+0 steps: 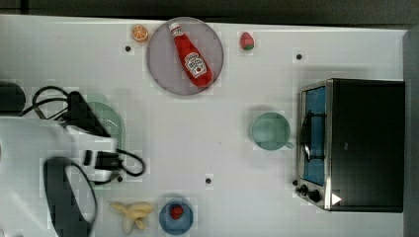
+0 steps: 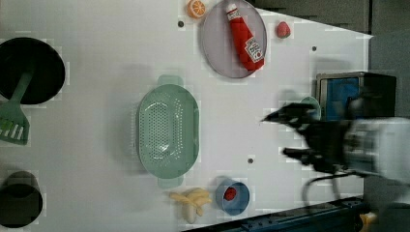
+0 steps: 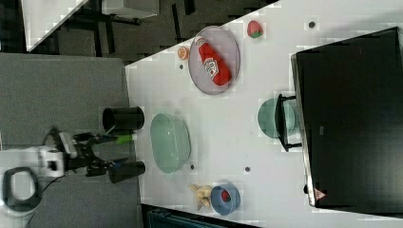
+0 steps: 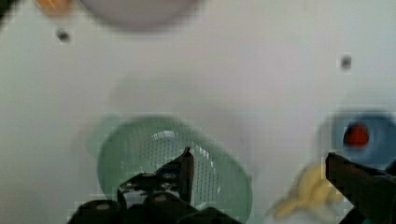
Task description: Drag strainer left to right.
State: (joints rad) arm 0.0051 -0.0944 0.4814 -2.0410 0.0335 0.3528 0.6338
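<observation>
Pale green strainer waits near the grey plate, not yet gripped.
The gripper hovers above the strainer with jaws wide apart; it should probably come down over one rim wall and grip firmly before dragging.

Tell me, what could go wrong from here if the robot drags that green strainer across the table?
The open hand is above the strainer, holding nothing; a poor catch on the rim could let it slip or tip. The green cup and toaster oven stand toward the top view's right; dragging too far might bump them. The bananas lie near one end and could get nudged.
</observation>
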